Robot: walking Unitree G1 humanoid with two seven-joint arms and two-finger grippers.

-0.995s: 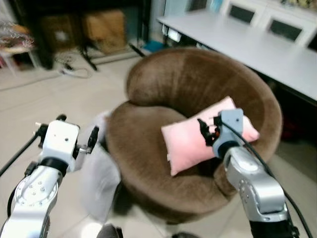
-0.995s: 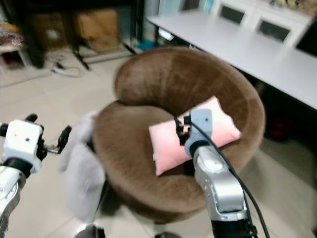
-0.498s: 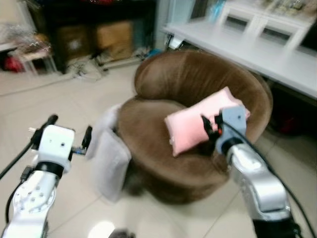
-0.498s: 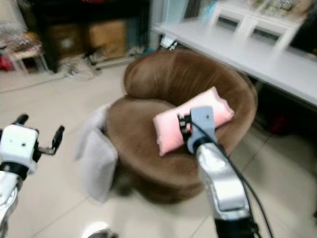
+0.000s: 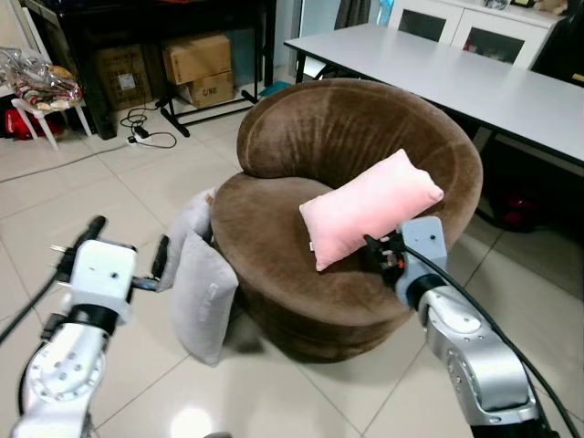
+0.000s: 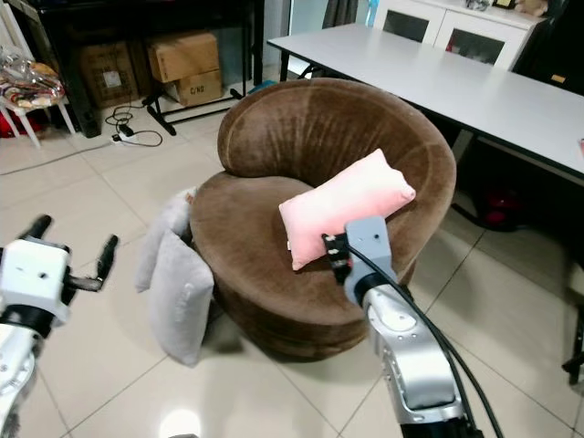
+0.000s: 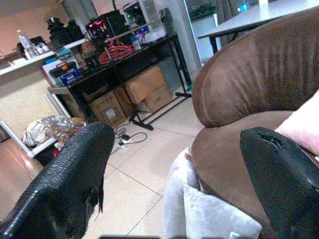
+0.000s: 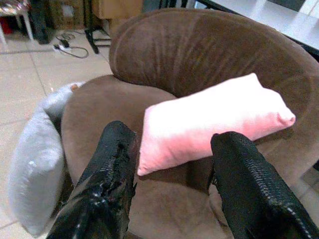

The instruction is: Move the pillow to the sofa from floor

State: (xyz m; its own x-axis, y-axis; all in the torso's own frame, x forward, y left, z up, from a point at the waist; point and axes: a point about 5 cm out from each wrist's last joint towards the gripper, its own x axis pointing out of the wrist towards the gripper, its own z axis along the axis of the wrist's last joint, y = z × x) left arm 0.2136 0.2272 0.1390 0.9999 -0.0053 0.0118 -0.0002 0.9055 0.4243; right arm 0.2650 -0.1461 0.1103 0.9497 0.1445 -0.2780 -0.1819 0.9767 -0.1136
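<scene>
The pink pillow point(image 5: 370, 207) lies on the seat of the brown sofa point(image 5: 347, 137), tilted, its upper end leaning on the sofa's curved back and its lower end toward the sofa's front edge. I judge the transfer itself not yet complete; the step in hand is the retreat of the right arm.

The right gripper point(image 8: 172, 174) sits just in front of the pillow's lower edge, over the front of the sofa seat. Its fingers point(image 8: 112, 164) are spread, released, with nothing between them; the pillow stands apart from both.

Procedure for a clean retreat, as I would run it:
1. Keep the fingers spread. Closing them near the pillow's lower corner risks snagging the cover.
2. Draw the gripper straight away from the sofa, along the line of its own fingers, before lowering the arm.
3. Watch the pillow's lower end. It rests on a slope, and I judge that a brush from the wrist could slide it toward the sofa's front edge.

The left gripper point(image 7: 174, 174) is held off the sofa's left side, fingers wide apart and empty. Two grey cushions point(image 5: 203, 283) lean against the sofa's left flank on the tiled floor point(image 5: 109, 192). A white desk point(image 5: 456, 78) stands behind the sofa.
</scene>
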